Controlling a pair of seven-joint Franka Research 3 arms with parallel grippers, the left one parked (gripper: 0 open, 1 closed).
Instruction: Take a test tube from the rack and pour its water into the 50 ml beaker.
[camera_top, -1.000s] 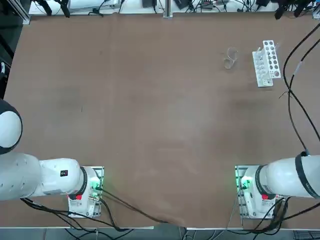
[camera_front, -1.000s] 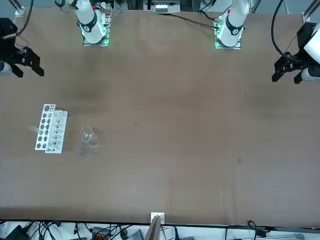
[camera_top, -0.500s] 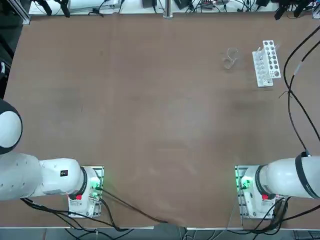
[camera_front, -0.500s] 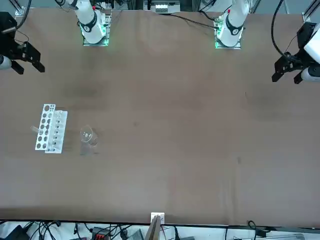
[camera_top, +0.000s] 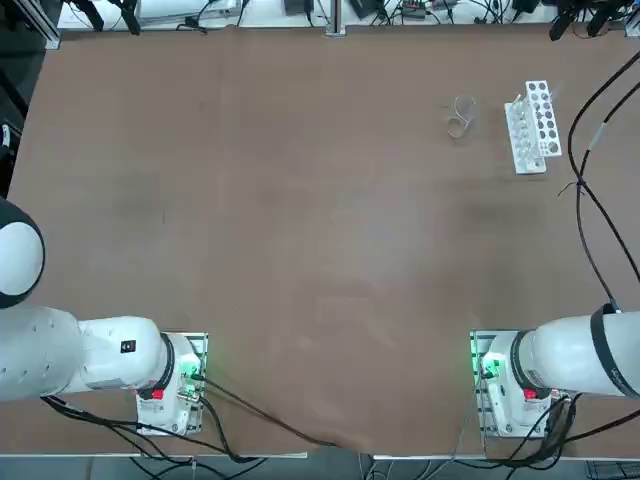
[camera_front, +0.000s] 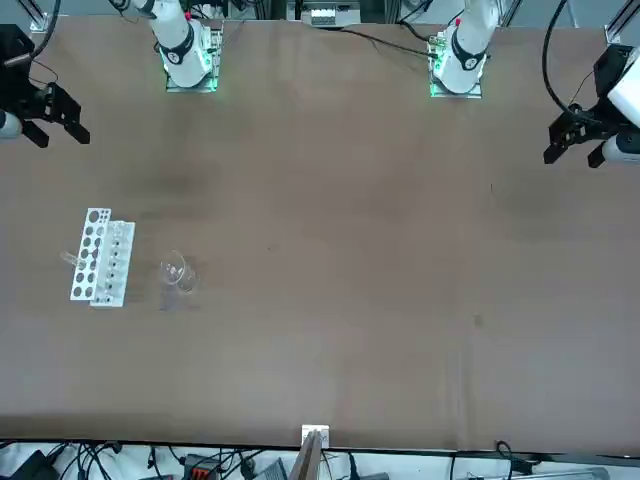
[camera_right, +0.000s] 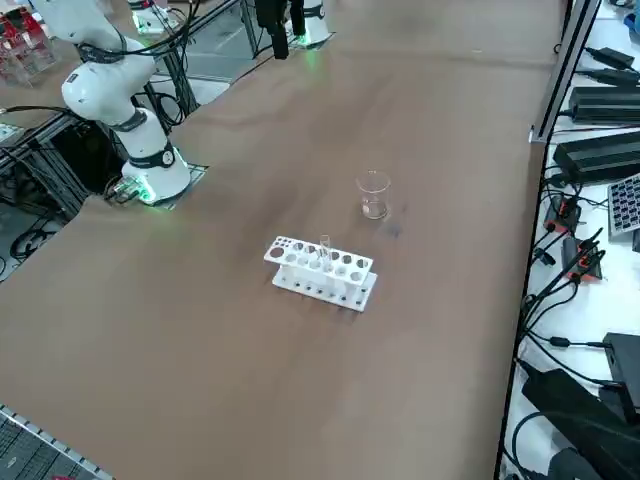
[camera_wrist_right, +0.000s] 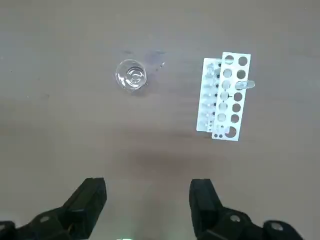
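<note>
Rack (camera_wrist_right: 223, 96) sits right of centre in the wrist frame, one test tube (camera_wrist_right: 243, 85) standing in it, outline faint. 50 ml beaker (camera_wrist_right: 131, 76) stands apart at upper centre-left; water not discernible. Right gripper (camera_wrist_right: 148, 200) hangs high above bare table (camera_wrist_right: 60, 125), fingers spread wide, empty. Front view crops it at left edge (camera_front: 45, 110).

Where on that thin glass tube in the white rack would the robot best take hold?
Probably the bare top of the test tube, coming from above: it stands upright in the rack, the holes hiding its lower part. The right end effector hangs open above the table.
</note>
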